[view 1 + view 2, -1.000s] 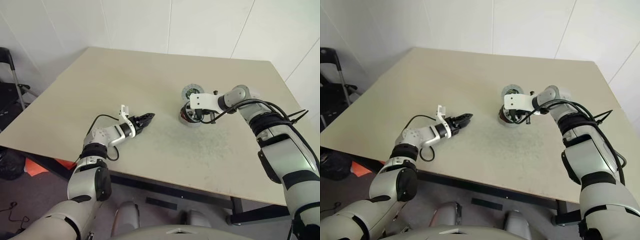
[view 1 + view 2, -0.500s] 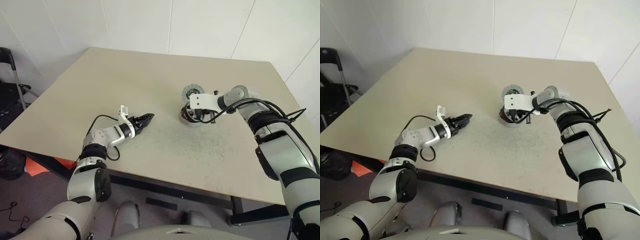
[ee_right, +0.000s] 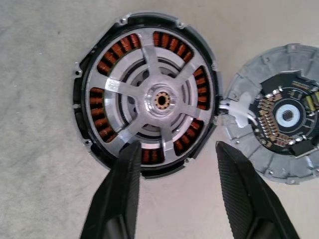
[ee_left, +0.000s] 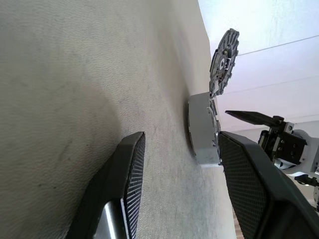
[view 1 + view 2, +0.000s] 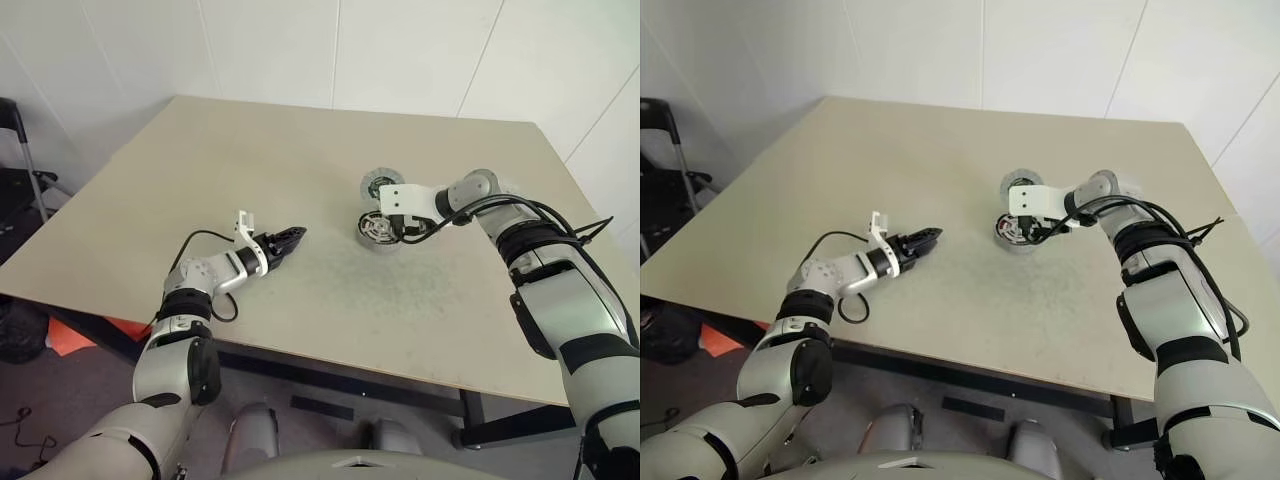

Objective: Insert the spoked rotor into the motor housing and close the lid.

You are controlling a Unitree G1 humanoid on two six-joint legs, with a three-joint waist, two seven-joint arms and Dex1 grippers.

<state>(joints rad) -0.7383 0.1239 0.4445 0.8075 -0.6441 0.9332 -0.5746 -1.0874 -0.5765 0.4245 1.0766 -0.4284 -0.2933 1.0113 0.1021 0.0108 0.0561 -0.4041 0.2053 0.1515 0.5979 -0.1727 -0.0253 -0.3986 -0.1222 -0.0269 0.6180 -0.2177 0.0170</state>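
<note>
The spoked rotor [image 3: 160,99] sits inside the motor housing [image 3: 99,127], its silvery spokes over the ring of copper windings. The housing [image 5: 376,232] stands on the table right of centre. My right gripper [image 3: 177,147] hovers just over its right edge, open, with nothing between the fingers [image 3: 122,194]. The lid [image 3: 284,132] stands tilted behind the housing, dark hub and circuit side toward me, joined to it by a white connector. My left gripper [image 5: 298,236] rests low over the table to the left of the housing, open and empty, pointing toward it.
The beige table [image 5: 250,160] is bare around the parts. Its front edge runs close below my left arm. A white wall stands behind, and a dark chair [image 5: 15,150] sits off the table's left side.
My right gripper has opened and let go; the rotor now shows seated in the housing. The left arm has not moved.
</note>
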